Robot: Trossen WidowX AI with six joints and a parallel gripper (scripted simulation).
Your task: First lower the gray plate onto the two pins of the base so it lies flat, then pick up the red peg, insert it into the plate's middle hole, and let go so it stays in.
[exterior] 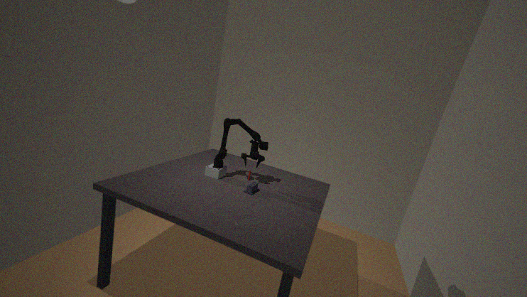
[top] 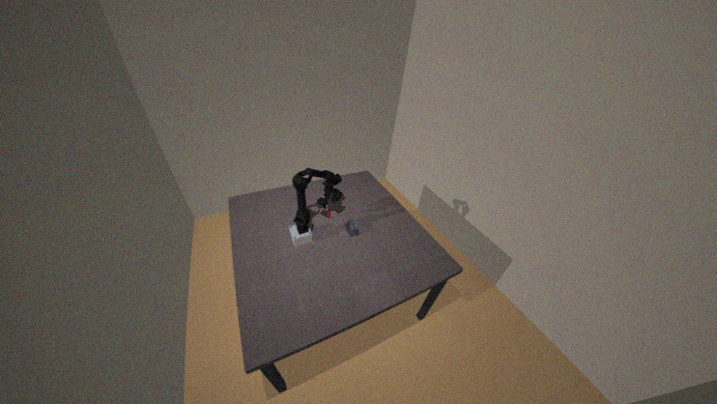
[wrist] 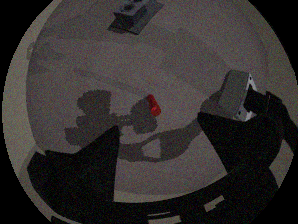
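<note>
The red peg [top: 329, 214] [exterior: 249, 175] [wrist: 154, 106] stands upright on the table. My gripper [exterior: 251, 167] [wrist: 160, 123] is open and empty, pointing down above the peg; in the wrist view the peg shows between and a little ahead of the two fingertips. The base [exterior: 253, 192] [wrist: 144, 21] is dark, with a flat foot on the table. The gray plate [wrist: 120, 11] appears to lie on top of it, with dark holes visible; the upper part is cut off in the wrist view, and the top and exterior views are too small to show how flat it lies.
The arm's white mount block [top: 301, 236] [exterior: 214, 171] [wrist: 233, 95] stands on the table [top: 321, 285] [exterior: 206, 202] to one side of the peg. The base stands on the side of the peg nearer the exterior camera. The arm's shadow falls around the peg.
</note>
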